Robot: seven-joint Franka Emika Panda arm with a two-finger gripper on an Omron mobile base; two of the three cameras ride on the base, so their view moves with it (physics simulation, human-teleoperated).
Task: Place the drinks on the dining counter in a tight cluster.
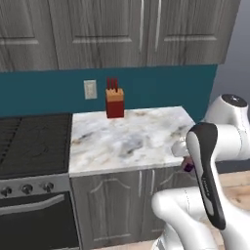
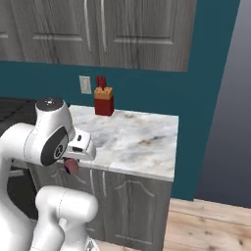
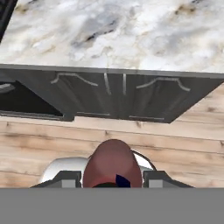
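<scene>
Hand view: jaws (image 3: 112,179) clamped on maroon bottle (image 3: 112,164), above wood floor (image 3: 175,140), short of counter edge (image 3: 131,70).

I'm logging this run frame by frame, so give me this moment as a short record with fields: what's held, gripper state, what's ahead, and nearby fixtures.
held: dark-maroon bottle, seen between the finger tips in the hand view
gripper: gripper shut on the bottle, carried in front of the cabinets, above the wood floor
ahead: small marble counter with dark grey cabinet doors below
on counter: red knife block at the back, by the teal wall
left of counter: stove
wall: outlet plate beside the knife block
</scene>
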